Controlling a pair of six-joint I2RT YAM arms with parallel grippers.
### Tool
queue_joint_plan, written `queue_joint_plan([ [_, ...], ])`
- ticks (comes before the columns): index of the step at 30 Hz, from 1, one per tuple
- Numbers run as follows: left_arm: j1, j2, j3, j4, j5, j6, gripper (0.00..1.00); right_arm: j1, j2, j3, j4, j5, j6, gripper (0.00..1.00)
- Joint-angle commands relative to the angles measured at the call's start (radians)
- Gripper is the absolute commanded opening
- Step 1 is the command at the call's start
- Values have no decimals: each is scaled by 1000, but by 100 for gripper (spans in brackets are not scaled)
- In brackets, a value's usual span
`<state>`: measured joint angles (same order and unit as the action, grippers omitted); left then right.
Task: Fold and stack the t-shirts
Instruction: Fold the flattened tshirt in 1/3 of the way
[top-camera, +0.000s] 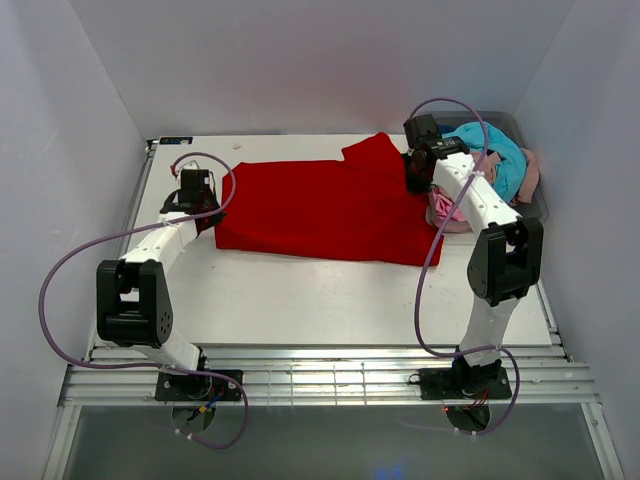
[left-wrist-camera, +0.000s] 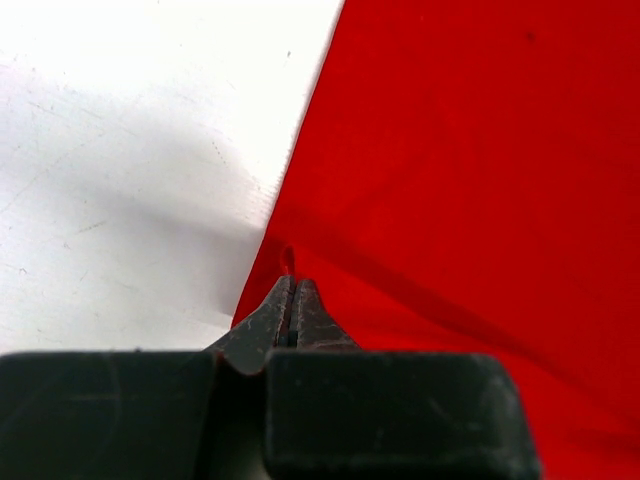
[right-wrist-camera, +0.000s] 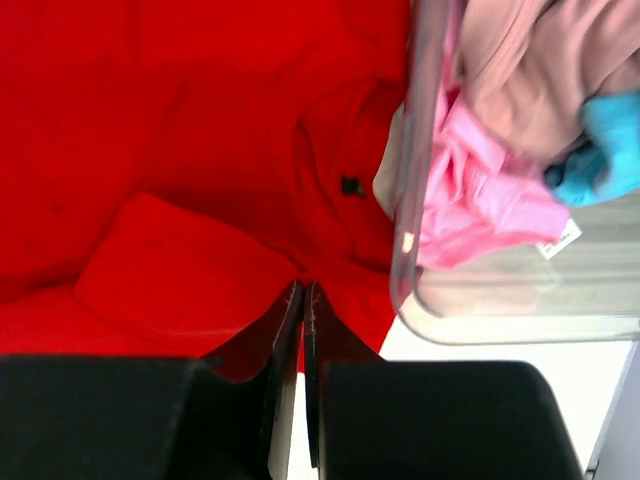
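The red t-shirt (top-camera: 320, 208) lies spread across the middle of the table, its far right part folded over. My left gripper (top-camera: 203, 213) is shut on the shirt's left edge (left-wrist-camera: 289, 262); a sliver of red cloth shows between the tips. My right gripper (top-camera: 415, 180) is shut on the shirt's right end near the collar (right-wrist-camera: 303, 285). The red cloth fills most of both wrist views (left-wrist-camera: 470, 180) (right-wrist-camera: 180, 150). Turquoise (top-camera: 495, 155), dusty pink (top-camera: 527, 172) and bright pink (top-camera: 445, 208) t-shirts lie in the bin. A bit of dark blue cloth is in view there too.
A clear grey plastic bin (top-camera: 538, 205) stands at the back right beside my right arm; its rim (right-wrist-camera: 410, 200) is close to the right gripper. White walls enclose the table on left, back and right. The table's near strip (top-camera: 300, 300) is bare.
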<state>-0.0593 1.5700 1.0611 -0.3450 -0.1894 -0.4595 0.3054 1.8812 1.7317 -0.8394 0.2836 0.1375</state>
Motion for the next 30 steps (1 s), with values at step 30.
queue_joint_plan([
  [30, 23, 124, 30, 265, -65, 102, 0, -63, 190, 255, 0, 8, -65, 8],
])
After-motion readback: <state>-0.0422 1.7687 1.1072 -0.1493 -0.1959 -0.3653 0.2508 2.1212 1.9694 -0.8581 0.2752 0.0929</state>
